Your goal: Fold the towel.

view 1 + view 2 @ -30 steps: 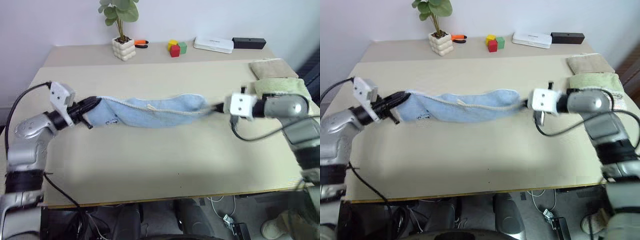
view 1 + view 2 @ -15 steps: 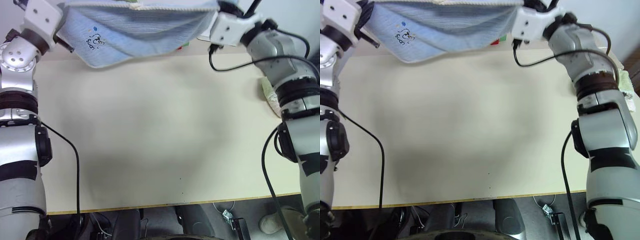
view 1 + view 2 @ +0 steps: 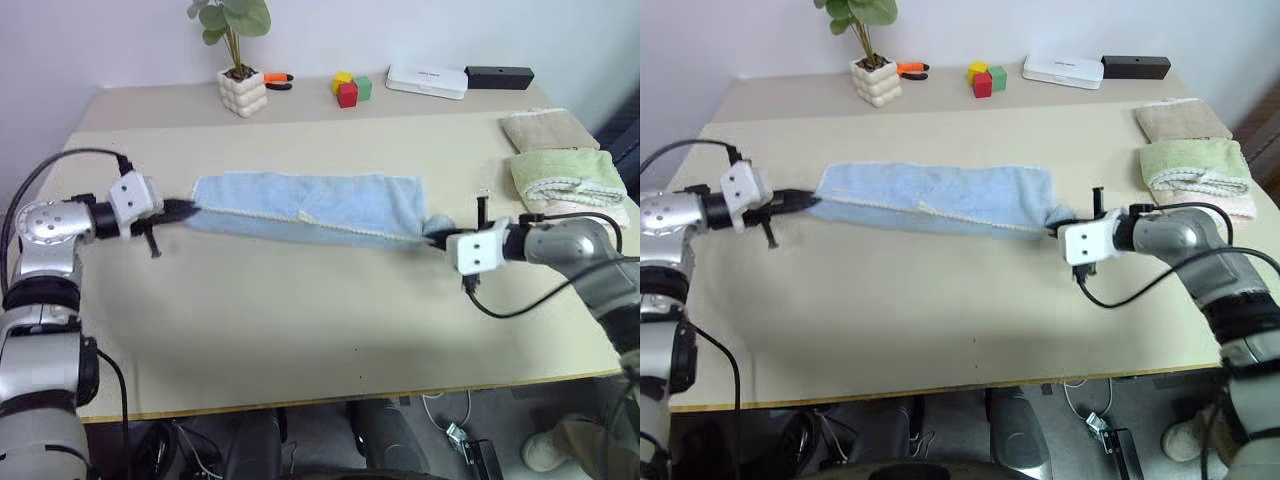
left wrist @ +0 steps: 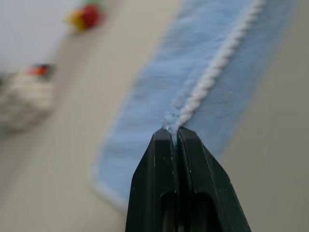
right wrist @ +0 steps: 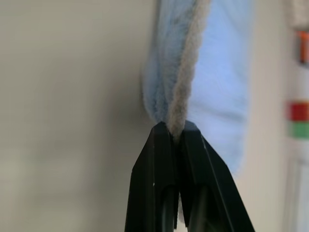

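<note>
The towel (image 3: 305,207) is lying stretched out in a long band across the middle of the surface (image 3: 300,310), running from the robot's left toward its right, with its pale trim (image 3: 940,213) showing along the near edge. The left gripper (image 3: 185,208) is pinching the towel's left end, its jaws pressed tight together on the trim, as the left wrist view is showing with the cord (image 4: 212,72) running straight out from between the black fingers (image 4: 159,179). The right gripper (image 3: 437,238) is pinching the towel's right end, where the cloth is bunching into a narrow gather; in the right wrist view the jaws are closed on the folded edge (image 5: 181,96), the fingers (image 5: 154,179) meeting around it.

At the back of the surface a potted plant (image 3: 240,60) is standing in a knobbly white pot, with an orange-handled tool (image 3: 280,84) just beside it. Further right 3 coloured blocks (image 3: 350,90) are sitting together, then a flat white box (image 3: 428,82) and a black bar (image 3: 498,76). Near the right edge a folded beige towel (image 3: 540,130) is lying behind a folded green-and-pink towel (image 3: 565,180), both well apart from the blue one
</note>
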